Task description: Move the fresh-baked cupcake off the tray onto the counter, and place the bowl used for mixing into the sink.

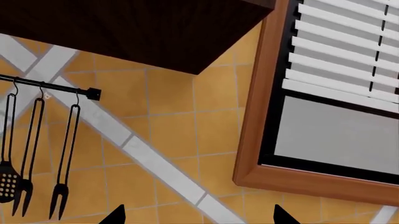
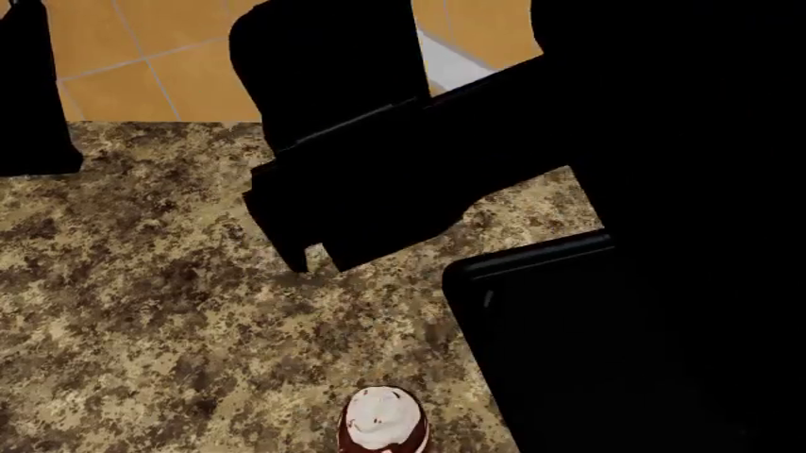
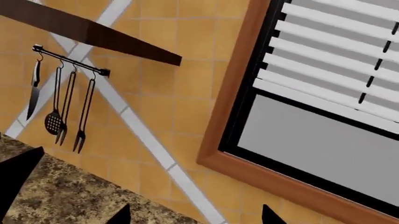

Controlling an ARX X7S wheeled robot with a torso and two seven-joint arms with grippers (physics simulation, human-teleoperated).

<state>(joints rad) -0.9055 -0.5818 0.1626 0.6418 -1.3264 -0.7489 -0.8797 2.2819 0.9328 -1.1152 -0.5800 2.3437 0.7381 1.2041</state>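
Speckled granite counter (image 2: 151,311) carries the cupcake (image 2: 383,421), which stands upright just beside the matte-black tray (image 2: 504,283), off its rim. Both wrist views face the orange tiled wall (image 3: 156,116), a wood-framed window (image 3: 231,93) with white blinds (image 1: 349,56), and a utensil rail (image 3: 72,59). Only the finger tips of each gripper show, set well apart: left gripper (image 1: 198,217), right gripper (image 3: 194,215).

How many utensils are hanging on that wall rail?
4, in the right wrist view: a knife, a slotted spoon, then two forks along the rail. More may hide beyond the rail's end.
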